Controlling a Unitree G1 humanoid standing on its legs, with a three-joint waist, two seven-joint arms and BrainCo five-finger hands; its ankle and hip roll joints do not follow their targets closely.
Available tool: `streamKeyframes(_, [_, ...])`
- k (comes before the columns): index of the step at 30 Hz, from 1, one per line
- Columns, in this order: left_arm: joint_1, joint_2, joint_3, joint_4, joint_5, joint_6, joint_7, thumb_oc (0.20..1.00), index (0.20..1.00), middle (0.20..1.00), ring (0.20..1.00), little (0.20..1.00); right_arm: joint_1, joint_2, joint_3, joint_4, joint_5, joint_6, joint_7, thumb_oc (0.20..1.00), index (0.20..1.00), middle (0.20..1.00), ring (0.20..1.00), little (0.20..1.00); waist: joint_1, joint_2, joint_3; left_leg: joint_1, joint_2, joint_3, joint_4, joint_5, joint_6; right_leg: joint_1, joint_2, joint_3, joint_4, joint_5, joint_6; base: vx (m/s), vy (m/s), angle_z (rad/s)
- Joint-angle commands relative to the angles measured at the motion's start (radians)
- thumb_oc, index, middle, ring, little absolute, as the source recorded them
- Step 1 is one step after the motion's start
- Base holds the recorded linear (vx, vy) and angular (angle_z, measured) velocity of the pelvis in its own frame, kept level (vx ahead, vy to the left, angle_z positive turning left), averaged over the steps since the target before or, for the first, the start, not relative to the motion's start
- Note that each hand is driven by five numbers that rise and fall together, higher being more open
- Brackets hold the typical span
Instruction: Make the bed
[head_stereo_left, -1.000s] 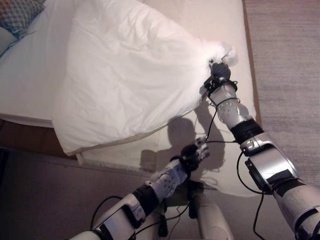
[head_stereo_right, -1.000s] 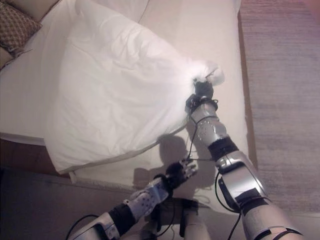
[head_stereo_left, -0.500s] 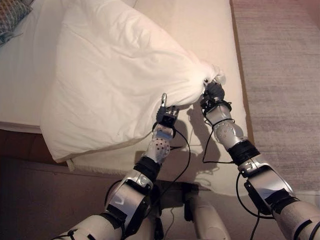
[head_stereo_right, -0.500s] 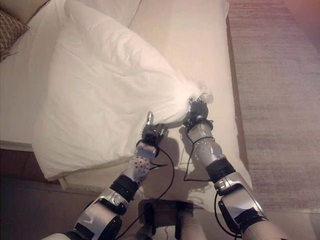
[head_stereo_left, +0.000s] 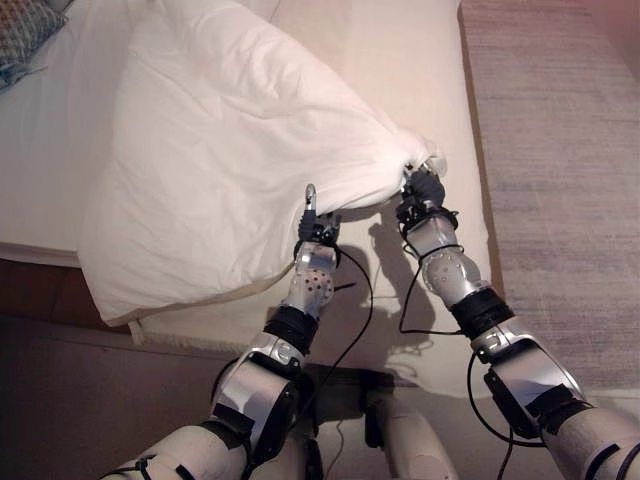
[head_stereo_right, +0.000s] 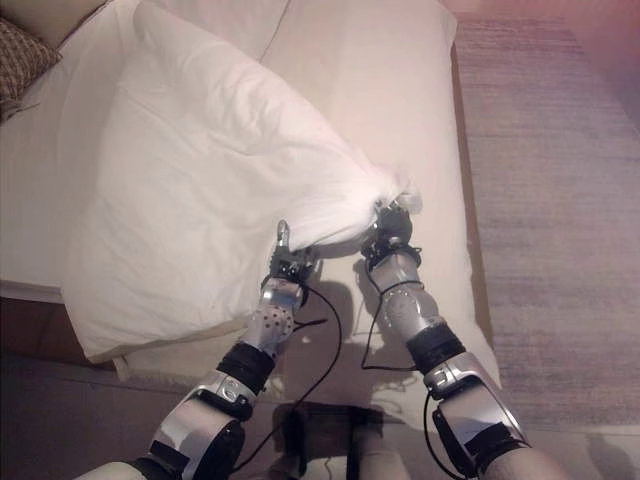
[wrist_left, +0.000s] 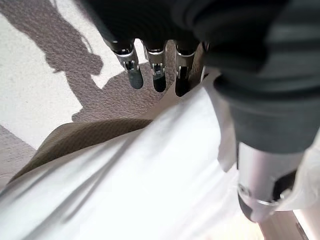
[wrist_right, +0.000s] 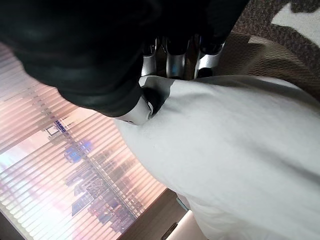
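Observation:
A big white duvet (head_stereo_left: 230, 150) lies bunched across the bed (head_stereo_left: 400, 60), with one corner drawn towards the bed's near right side. My right hand (head_stereo_left: 424, 190) is shut on that corner (head_stereo_left: 425, 165); in the right wrist view its fingers (wrist_right: 172, 62) and thumb pinch the white cloth (wrist_right: 235, 135). My left hand (head_stereo_left: 316, 228) is raised at the duvet's near edge, just left of the right hand. Its fingers (wrist_left: 157, 75) are straight, and the duvet's edge (wrist_left: 150, 170) sits between them and the thumb (wrist_left: 262, 185).
A patterned cushion (head_stereo_right: 25, 55) lies at the bed's far left corner. A grey carpet (head_stereo_left: 560, 150) runs along the bed's right side, and dark floor (head_stereo_left: 90, 400) lies at its near left. Window blinds (wrist_right: 65, 165) show behind the right hand.
My left hand has moved from the bed's near edge to the duvet's edge. My right hand has drawn the held corner nearer. The camera has shifted.

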Motion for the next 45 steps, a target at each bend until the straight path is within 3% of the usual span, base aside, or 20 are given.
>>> streamKeyframes(1, [-0.093, -0.005, 0.093, 0.108, 0.101, -0.11, 0.028, 1.0, 1.0, 1.0, 1.0, 1.0, 0.061, 0.013, -0.134, -0.096, -0.035, -0.164, -0.009, 0.2, 0.2, 0.2, 0.2, 0.2, -0.007, -0.041, -0.135, 0.053, -0.013, 0.035, 0.0, -0.102, -0.063, -0.013, -0.05, 0.046, 0.025, 0.048, 0.082, 0.03, -0.046, 0.06])
streamKeyframes(9, [-0.054, 0.054, 0.171, 0.085, 0.148, -0.138, 0.041, 1.0, 1.0, 1.0, 1.0, 1.0, 0.205, 0.057, -0.158, -0.133, -0.047, -0.168, 0.004, 0.2, 0.2, 0.2, 0.2, 0.2, -0.001, -0.036, -0.159, 0.084, 0.005, 0.013, 0.0, -0.109, -0.079, 0.007, -0.047, 0.021, 0.068, 0.004, 0.069, 0.04, -0.053, 0.11])
streamKeyframes(10, [-0.05, 0.054, 0.17, 0.085, 0.149, -0.138, 0.041, 0.906, 0.906, 0.906, 0.906, 0.906, 0.209, 0.059, -0.158, -0.134, -0.048, -0.168, 0.004, 0.2, 0.2, 0.2, 0.2, 0.2, -0.002, -0.037, -0.161, 0.085, 0.006, 0.012, 0.0, -0.11, -0.079, 0.009, -0.047, 0.02, 0.069, 0.002, 0.069, 0.03, -0.039, 0.05])
streamKeyframes(11, [-0.032, 0.065, 0.169, 0.076, 0.161, -0.137, 0.037, 0.432, 0.432, 0.432, 0.432, 0.432, 0.23, 0.066, -0.157, -0.14, -0.05, -0.163, 0.011, 0.2, 0.2, 0.2, 0.2, 0.2, -0.002, -0.036, -0.164, 0.09, 0.007, 0.01, 0.0, -0.111, -0.08, 0.013, -0.046, 0.018, 0.072, -0.001, 0.067, 0.02, -0.033, 0.04])
streamKeyframes(12, [-0.017, 0.076, 0.164, 0.071, 0.181, -0.128, 0.034, 0.2, 0.2, 0.2, 0.2, 0.2, 0.249, 0.071, -0.158, -0.141, -0.051, -0.159, 0.018, 0.2, 0.2, 0.2, 0.2, 0.2, -0.002, -0.035, -0.167, 0.094, 0.008, 0.008, 0.0, -0.111, -0.081, 0.017, -0.045, 0.015, 0.073, -0.005, 0.065, 0.05, -0.063, 0.08])
streamKeyframes(23, [0.19, 0.173, 0.076, -0.105, 0.348, -0.044, -0.088, 0.2, 0.2, 0.2, 0.2, 0.2, 0.414, 0.089, -0.182, -0.074, -0.056, -0.101, 0.116, 0.2, 0.2, 0.2, 0.2, 0.2, 0.014, 0.005, -0.2, 0.114, 0.017, -0.037, 0.0, -0.105, -0.087, 0.069, -0.036, -0.026, 0.055, -0.017, 0.05, 0.02, -0.032, 0.13])
streamKeyframes(35, [0.432, 0.171, 0.036, -0.321, 0.4, 0.01, -0.193, 0.2, 0.2, 0.2, 0.2, 0.2, 0.502, 0.127, -0.199, -0.023, -0.037, -0.048, 0.181, 0.2, 0.2, 0.2, 0.2, 0.2, 0.062, 0.032, -0.238, 0.146, 0.007, -0.098, 0.0, -0.106, -0.081, 0.154, -0.041, -0.076, 0.024, -0.032, 0.039, 0.02, -0.01, 0.14])
streamKeyframes(39, [0.478, 0.186, 0.029, -0.372, 0.46, 0.026, -0.221, 0.2, 0.2, 0.2, 0.2, 0.2, 0.522, 0.131, -0.197, -0.021, -0.029, -0.047, 0.2, 0.2, 0.2, 0.2, 0.2, 0.2, 0.082, 0.036, -0.231, 0.139, -0.005, -0.149, 0.0, -0.088, -0.075, 0.163, -0.057, -0.107, 0.017, -0.024, 0.038, -0.03, 0.035, 0.31])
streamKeyframes(41, [0.492, 0.196, 0.033, -0.386, 0.476, 0.029, -0.23, 0.2, 0.2, 0.2, 0.2, 0.2, 0.532, 0.132, -0.201, -0.024, -0.029, -0.044, 0.208, 0.2, 0.2, 0.2, 0.2, 0.2, 0.088, 0.032, -0.223, 0.122, -0.004, -0.162, 0.048, -0.107, -0.065, 0.165, -0.076, -0.119, 0.028, -0.02, 0.037, -0.03, 0.102, 0.27])
streamKeyframes(43, [0.495, 0.203, 0.032, -0.386, 0.486, 0.028, -0.238, 0.2, 0.2, 0.2, 0.2, 0.2, 0.543, 0.14, -0.207, -0.021, -0.024, -0.047, 0.209, 0.2, 0.2, 0.2, 0.2, 0.2, 0.093, 0.019, -0.221, 0.116, 0.021, -0.157, 0.083, -0.127, -0.072, 0.186, -0.094, -0.133, 0.013, -0.012, 0.041, 0.0, 0.177, 0.38])
streamKeyframes(44, [0.5, 0.21, 0.035, -0.384, 0.487, 0.017, -0.237, 0.2, 0.2, 0.2, 0.2, 0.2, 0.537, 0.14, -0.201, -0.013, -0.018, -0.047, 0.207, 0.2, 0.2, 0.2, 0.2, 0.2, 0.1, 0.004, -0.228, 0.122, 0.076, -0.162, 0.096, -0.127, -0.089, 0.204, -0.124, -0.13, -0.005, -0.002, 0.056, 0.02, 0.189, 0.44])
streamKeyframes(45, [0.5, 0.21, 0.035, -0.384, 0.487, 0.016, -0.237, 0.2, 0.2, 0.2, 0.2, 0.2, 0.538, 0.14, -0.201, -0.013, -0.018, -0.047, 0.207, 0.2, 0.2, 0.2, 0.2, 0.2, 0.101, 0.004, -0.227, 0.124, 0.077, -0.162, 0.096, -0.128, -0.089, 0.206, -0.123, -0.129, -0.006, -0.002, 0.056, 0.06, 0.485, 0.44])
